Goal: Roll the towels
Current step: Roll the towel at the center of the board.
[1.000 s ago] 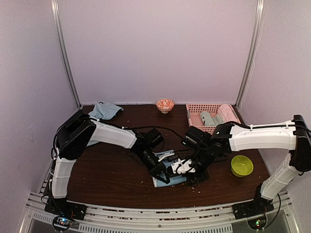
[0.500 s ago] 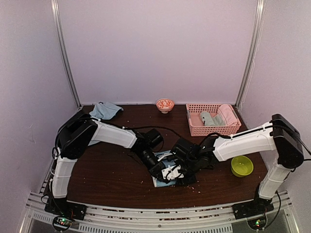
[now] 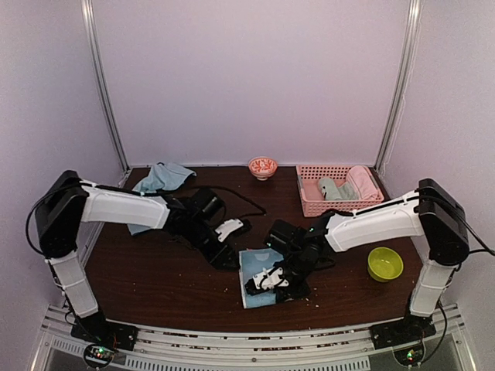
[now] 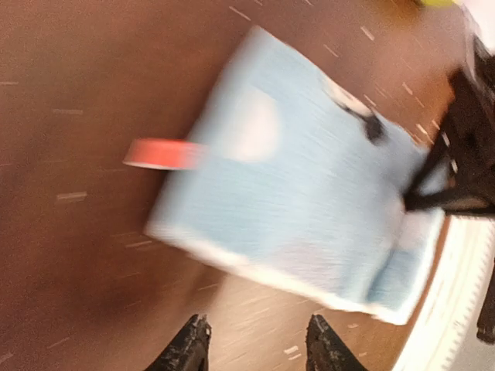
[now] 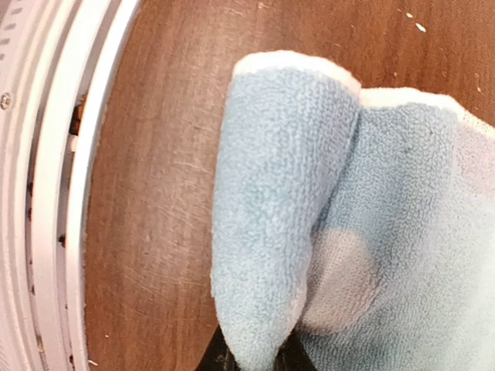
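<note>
L gripper (image 4: 255, 357): jaws wide, empty, just short of spotted light-blue cloth towel (image 3: 255, 267) | R gripper (image 5: 249, 362): pinching towel's folded edge, fold humped up | towel on dark wood tabletop (image 3: 155, 270), centre-front | plain light-blue cloth towel (image 3: 162, 176) crumpled back-left

lilac walls (image 3: 255, 77), dark wooden table (image 3: 155, 274)

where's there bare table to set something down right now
Largest bare patch: front-left of the table, from its left edge to the spotted towel. A smaller one lies front-right, nearer than the lime-green bowl. Crowded: the centre, with the left hand and right hand by that towel, and back-right with the pink basket.
</note>
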Available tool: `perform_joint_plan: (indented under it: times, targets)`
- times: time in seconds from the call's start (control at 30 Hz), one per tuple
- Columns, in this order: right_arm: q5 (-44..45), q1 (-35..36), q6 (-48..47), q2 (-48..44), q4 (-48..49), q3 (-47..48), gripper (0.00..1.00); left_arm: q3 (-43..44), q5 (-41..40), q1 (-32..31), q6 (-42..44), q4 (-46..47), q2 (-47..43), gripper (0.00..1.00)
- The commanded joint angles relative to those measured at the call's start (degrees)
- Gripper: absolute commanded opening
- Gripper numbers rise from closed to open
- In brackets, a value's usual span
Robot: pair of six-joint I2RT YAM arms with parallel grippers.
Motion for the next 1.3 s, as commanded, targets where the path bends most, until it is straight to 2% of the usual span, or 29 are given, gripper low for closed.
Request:
perform_joint_plan:
  times: [0.0, 0.13, 0.23, 0.3, 0.4, 0.57, 0.8, 0.97, 1.17, 1.27]
  targets:
    - [-11.3, -3.2, -0.1, 7.1, -13.8, 5.9, 0.02, -5.2, -18.9, 2.0, -1.9, 7.8, -12.1, 0.43]
    - [-17.0, -8.5, -2.1, 15.7, -21.3, 13.4, 0.02, -12.0, -22.9, -0.3, -0.3, 15.2, -24.9, 0.42]
    - [-19.9, -11.1, -3.6, 21.8, -25.5, 17.8, 0.02, -17.1, -26.7, -7.3, 7.7, 22.3, -33.9, 0.42]
    - [-21.0, -12.1, -4.1, 25.9, -28.9, 20.8, 0.03, -17.5, -27.8, -13.0, 11.5, 23.8, -35.4, 0.45]
    - [-22.8, -12.7, -4.6, 30.5, -32.5, 23.9, 0.03, -12.2, -28.0, -18.4, 15.4, 16.9, -29.0, 0.46]
    - [-21.8, -12.8, -3.4, 30.9, -30.9, 24.1, 0.02, -3.3, -28.9, -24.4, 19.4, 7.9, -12.6, 0.47]
    - [-21.6, -12.7, -3.0, 30.7, -30.3, 23.7, 0.03, -0.9, -32.6, -25.4, 21.5, 9.5, -2.5, 0.48]
    - [-21.5, -12.8, -3.0, 30.5, -30.1, 23.7, 0.03, -0.2, -32.7, -25.5, 21.0, 10.4, 1.5, 0.46]
    - [-22.3, -12.8, -2.7, 30.1, -30.0, 24.1, 0.03, -1.0, -31.6, -25.6, 20.6, 12.0, 3.1, 0.35]
    - [-23.8, -12.8, -4.0, 28.8, -32.1, 24.7, 0.08, -0.5, -31.2, -25.6, 20.3, 11.4, 4.5, 0.24]
